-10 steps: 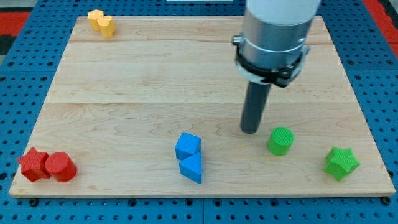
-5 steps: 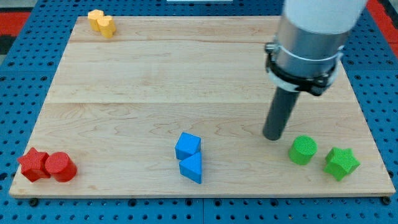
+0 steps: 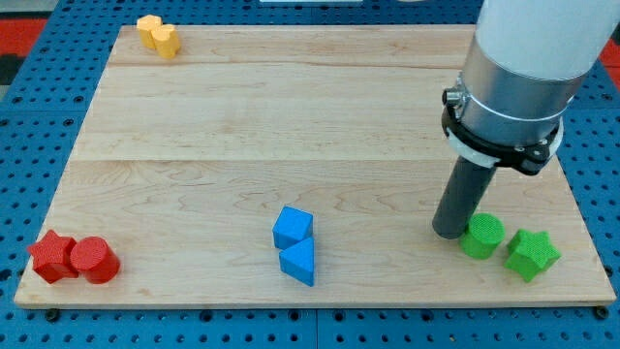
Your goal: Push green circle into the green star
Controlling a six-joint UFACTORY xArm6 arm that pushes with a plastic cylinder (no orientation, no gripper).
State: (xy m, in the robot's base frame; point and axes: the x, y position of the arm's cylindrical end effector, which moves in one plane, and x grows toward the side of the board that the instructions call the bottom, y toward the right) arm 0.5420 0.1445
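The green circle [image 3: 482,236] lies near the board's bottom right, just left of the green star [image 3: 532,254], nearly touching it. My tip [image 3: 449,233] rests on the board right against the circle's left side. The dark rod rises from there to the grey arm body at the view's top right.
A blue cube [image 3: 293,227] and a blue triangle [image 3: 299,261] sit together at the bottom centre. A red star [image 3: 51,256] and a red circle [image 3: 92,260] sit at the bottom left. Two yellow blocks [image 3: 158,35] sit at the top left. The wooden board [image 3: 242,126] lies on a blue pegboard.
My tip moved right and slightly down, pushing the green circle to the right until it is next to the green star. Other blocks stayed put.
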